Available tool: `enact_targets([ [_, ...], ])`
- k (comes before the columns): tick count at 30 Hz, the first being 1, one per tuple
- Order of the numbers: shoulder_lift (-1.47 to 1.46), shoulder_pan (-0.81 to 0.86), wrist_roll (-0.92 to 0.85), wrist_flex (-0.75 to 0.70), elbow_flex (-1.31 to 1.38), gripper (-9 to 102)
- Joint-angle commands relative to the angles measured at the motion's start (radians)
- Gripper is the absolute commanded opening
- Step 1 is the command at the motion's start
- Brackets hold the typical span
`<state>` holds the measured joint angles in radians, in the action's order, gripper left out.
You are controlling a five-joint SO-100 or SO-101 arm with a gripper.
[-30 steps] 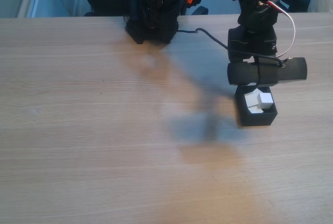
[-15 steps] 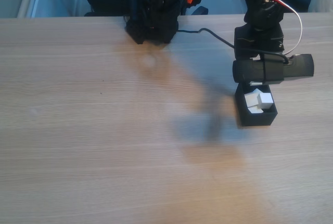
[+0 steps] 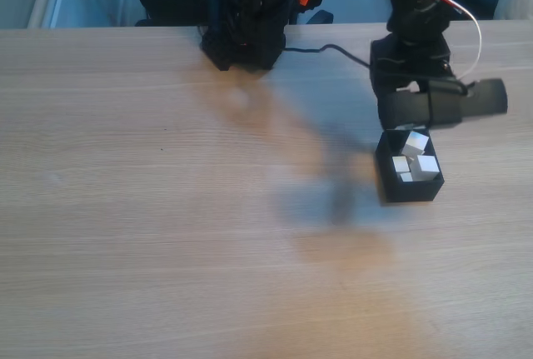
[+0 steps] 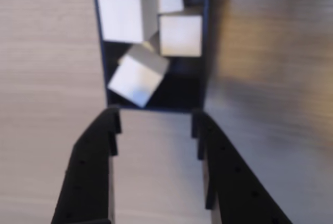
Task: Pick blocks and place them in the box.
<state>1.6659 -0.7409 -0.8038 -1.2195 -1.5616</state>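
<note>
Several white blocks piled in box, one tilted; gripper fingers spread, empty, just above box's near wall.

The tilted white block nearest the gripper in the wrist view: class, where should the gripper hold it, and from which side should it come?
Probably from straight above. The tilted block lies inside the box, leaning by its near-left wall, so sides are blocked. Turn the open gripper to match the block's skew and close on two opposite flat faces, not corners.
</note>
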Motion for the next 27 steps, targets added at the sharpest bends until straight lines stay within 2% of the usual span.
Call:
enact_targets([
  [1, 0.184, 0.035, -0.163, 0.081, -0.11, 11],
  [7, 0.509, 0.144, -0.529, 0.325, -0.477, 7],
  [10, 0.646, 0.204, -0.647, 0.442, -0.647, 0],
  [23, 1.197, 0.396, -0.787, 0.584, -1.223, 0],
  [27, 1.373, 0.479, -0.792, 0.534, -1.376, 0],
])
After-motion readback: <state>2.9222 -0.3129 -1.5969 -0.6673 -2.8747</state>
